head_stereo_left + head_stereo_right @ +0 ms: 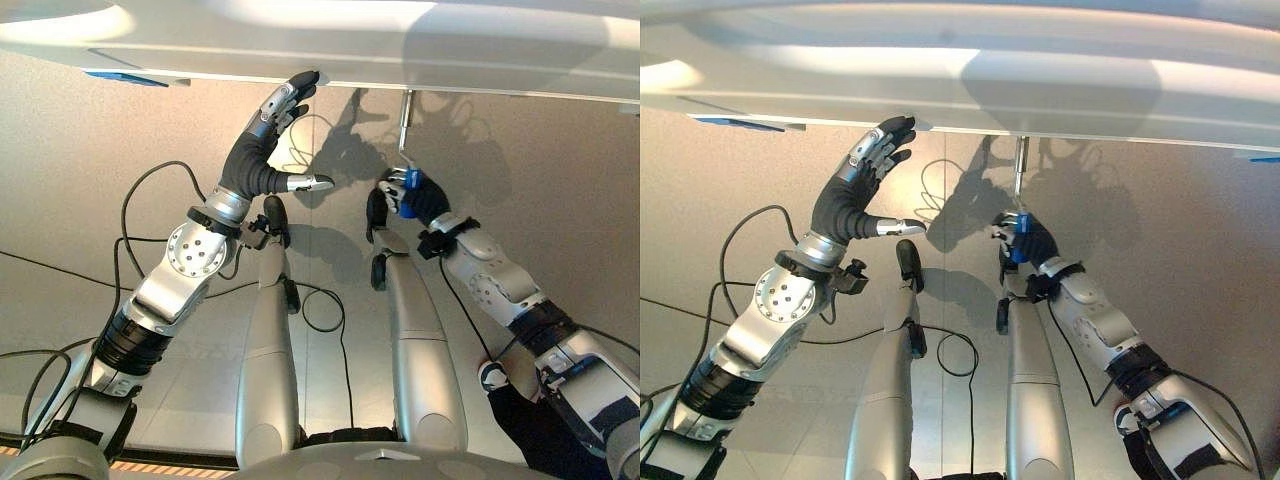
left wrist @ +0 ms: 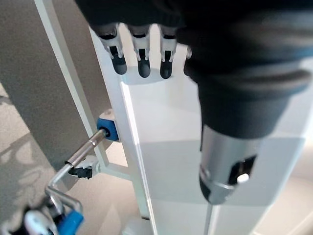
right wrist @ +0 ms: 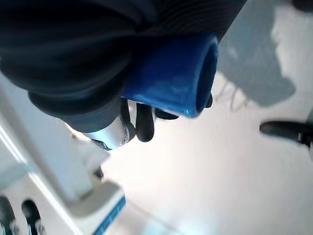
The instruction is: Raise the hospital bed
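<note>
1. The right hand (image 1: 415, 197) curls around the crank's blue handle (image 3: 168, 81), just below the white bed frame (image 1: 330, 45).
2. The left hand (image 1: 262, 150), fingers straight, touches the frame's edge beside the crank (image 2: 80, 156).

A smooth, pale grey-beige floor (image 1: 80, 130) of large tiles with thin seams fills the scene. Bright light falls across it, casting sharp dark shadows (image 1: 345, 150) near the middle. Farther right the floor lies in softer, dimmer shade.
</note>
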Available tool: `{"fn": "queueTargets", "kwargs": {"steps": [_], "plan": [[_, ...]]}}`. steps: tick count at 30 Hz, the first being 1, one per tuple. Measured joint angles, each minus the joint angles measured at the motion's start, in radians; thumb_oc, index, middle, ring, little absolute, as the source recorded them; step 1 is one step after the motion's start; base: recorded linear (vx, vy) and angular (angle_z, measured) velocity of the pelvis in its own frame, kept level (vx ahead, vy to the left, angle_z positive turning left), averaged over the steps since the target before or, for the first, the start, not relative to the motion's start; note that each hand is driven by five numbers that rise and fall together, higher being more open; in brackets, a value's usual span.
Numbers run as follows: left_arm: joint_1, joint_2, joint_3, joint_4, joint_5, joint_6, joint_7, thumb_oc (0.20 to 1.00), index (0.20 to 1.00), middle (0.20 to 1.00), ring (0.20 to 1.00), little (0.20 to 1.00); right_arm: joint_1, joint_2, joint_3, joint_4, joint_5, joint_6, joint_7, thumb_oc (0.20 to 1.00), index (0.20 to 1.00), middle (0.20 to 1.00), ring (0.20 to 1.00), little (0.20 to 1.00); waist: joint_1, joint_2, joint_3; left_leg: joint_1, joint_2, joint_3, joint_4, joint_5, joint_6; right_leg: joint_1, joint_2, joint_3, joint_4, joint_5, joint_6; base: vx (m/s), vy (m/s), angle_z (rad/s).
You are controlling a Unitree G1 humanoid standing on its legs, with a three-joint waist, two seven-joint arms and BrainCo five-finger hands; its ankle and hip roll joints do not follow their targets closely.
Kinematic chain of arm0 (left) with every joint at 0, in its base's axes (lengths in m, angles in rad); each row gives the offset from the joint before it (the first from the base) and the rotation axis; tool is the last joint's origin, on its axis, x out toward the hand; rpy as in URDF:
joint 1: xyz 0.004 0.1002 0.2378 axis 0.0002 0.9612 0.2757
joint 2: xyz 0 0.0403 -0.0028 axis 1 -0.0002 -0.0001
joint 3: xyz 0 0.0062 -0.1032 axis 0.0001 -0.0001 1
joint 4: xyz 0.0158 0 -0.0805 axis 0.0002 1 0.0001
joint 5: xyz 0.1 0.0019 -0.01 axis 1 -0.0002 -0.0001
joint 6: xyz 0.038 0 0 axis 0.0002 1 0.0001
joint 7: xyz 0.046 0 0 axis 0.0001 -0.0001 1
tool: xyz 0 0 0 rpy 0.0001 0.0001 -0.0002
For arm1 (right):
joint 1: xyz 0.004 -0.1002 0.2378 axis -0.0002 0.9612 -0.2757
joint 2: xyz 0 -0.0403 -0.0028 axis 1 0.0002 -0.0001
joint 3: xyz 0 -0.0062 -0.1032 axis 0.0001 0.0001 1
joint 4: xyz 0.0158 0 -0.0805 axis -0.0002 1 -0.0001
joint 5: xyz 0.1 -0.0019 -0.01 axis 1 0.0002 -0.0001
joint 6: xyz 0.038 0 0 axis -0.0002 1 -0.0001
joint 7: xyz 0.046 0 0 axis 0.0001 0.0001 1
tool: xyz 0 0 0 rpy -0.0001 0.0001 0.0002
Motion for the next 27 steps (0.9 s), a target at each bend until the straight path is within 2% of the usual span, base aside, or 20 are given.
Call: {"fn": "queueTargets", "kwargs": {"steps": [5,10,12,14,15,18,19,21,22,23,27], "plan": [[0.006,0.010,0.002,0.000,-0.044,-0.001,-0.013,1.000,1.000,1.000,1.000,1.000,-0.032,0.019,0.007,0.020,0.003,0.026,-0.007,0.200,0.200,0.200,0.200,0.200,0.030,0.000,0.000,-0.015,-0.009,-0.017,0.004,0.003,0.000,-0.003,-0.009,-0.006,-0.001,-0.003,0.004,0.00,0.022,0.08],[0.014,0.040,0.002,0.000,-0.066,-0.001,-0.029,1.000,1.000,1.000,1.000,1.000,-0.044,0.020,0.009,0.027,0.001,0.033,-0.007,0.200,0.200,0.200,0.200,0.200,0.029,0.000,0.000,-0.016,-0.014,-0.018,0.004,0.005,0.003,-0.002,-0.018,-0.008,0.000,-0.003,0.005,0.00,0.034,0.02],[0.014,0.036,0.000,0.000,-0.071,-0.001,-0.033,1.000,1.000,1.000,1.000,1.000,-0.072,0.049,0.019,0.082,-0.012,0.033,-0.005,0.200,0.200,0.200,0.200,0.200,0.030,0.001,0.000,-0.010,-0.012,-0.019,0.005,0.006,0.002,0.004,-0.017,-0.009,0.002,-0.003,0.005,0.00,0.025,0.00],[0.015,0.024,0.003,0.000,-0.096,-0.003,-0.040,1.000,1.000,1.000,1.000,1.000,-0.148,0.155,0.026,0.274,-0.045,0.015,0.010,0.200,0.200,0.200,0.200,0.200,0.035,0.002,0.000,-0.002,-0.011,-0.022,0.007,0.007,0.000,0.011,-0.015,-0.012,0.006,-0.003,0.004,0.01,0.038,0.00],[0.013,0.016,-0.001,-0.001,-0.105,-0.004,-0.043,1.000,1.000,1.000,1.000,1.000,-0.218,0.234,0.027,0.438,-0.061,0.014,0.009,0.200,0.200,0.200,0.200,0.200,0.041,0.003,0.000,0.001,-0.010,-0.024,0.007,0.009,-0.002,0.013,-0.015,-0.012,0.007,-0.003,0.003,0.00,0.000,0.00],[0.016,-0.016,-0.011,-0.016,-0.117,-0.017,-0.050,1.000,1.000,1.000,1.000,1.000,-0.277,0.271,0.004,0.591,-0.093,-0.002,0.002,0.200,0.200,0.200,0.200,0.200,0.081,0.004,0.000,-0.006,-0.010,-0.028,0.006,0.015,-0.004,0.004,-0.014,-0.013,0.010,-0.002,0.002,0.00,0.011,0.02],[0.015,-0.017,-0.018,-0.027,-0.139,-0.017,-0.050,1.000,1.000,1.000,1.000,1.000,-0.337,0.306,-0.006,0.745,-0.129,0.000,-0.017,0.200,0.200,0.200,0.200,0.200,0.091,0.008,0.000,-0.012,-0.010,-0.037,0.005,0.017,-0.005,0.002,-0.014,-0.018,0.010,-0.004,0.003,-0.01,0.021,0.08],[-0.004,-0.033,-0.050,-0.033,-0.154,-0.021,-0.055,1.000,1.000,1.000,1.000,1.000,-0.396,0.305,-0.039,0.891,-0.184,0.016,-0.044,0.200,0.200,0.200,0.200,0.200,0.115,0.030,-0.001,-0.030,-0.013,-0.047,0.005,0.021,-0.004,-0.009,-0.018,-0.028,0.014,-0.006,0.004,0.00,0.030,0.15],[-0.004,-0.032,-0.056,-0.038,-0.156,-0.021,-0.061,1.000,1.000,1.000,1.000,1.000,-0.397,0.291,-0.048,0.896,-0.194,0.018,-0.047,0.200,0.200,0.200,0.200,0.200,0.127,0.032,-0.001,-0.037,-0.016,-0.049,0.002,0.023,-0.003,-0.019,-0.018,-0.029,0.018,-0.007,0.005,0.00,0.031,0.15],[-0.010,-0.034,-0.070,-0.038,-0.161,-0.021,-0.066,1.000,1.000,1.000,1.000,1.000,-0.414,0.285,-0.117,0.954,-0.208,0.013,-0.049,0.200,0.200,0.200,0.200,0.200,0.138,0.039,-0.001,-0.052,-0.021,-0.051,0.002,0.026,-0.002,-0.036,-0.024,-0.028,0.026,-0.008,0.004,0.00,0.021,0.11],[-0.015,-0.033,-0.108,-0.042,-0.175,-0.019,-0.073,1.000,1.000,1.000,1.000,1.000,-0.427,0.234,-0.165,1.034,-0.214,0.012,-0.066,0.200,0.200,0.200,0.200,0.200,0.161,0.068,0.000,-0.078,-0.040,-0.060,0.001,0.033,0.004,-0.061,-0.041,-0.029,0.040,-0.012,0.010,0.01,0.024,0.13]]}}
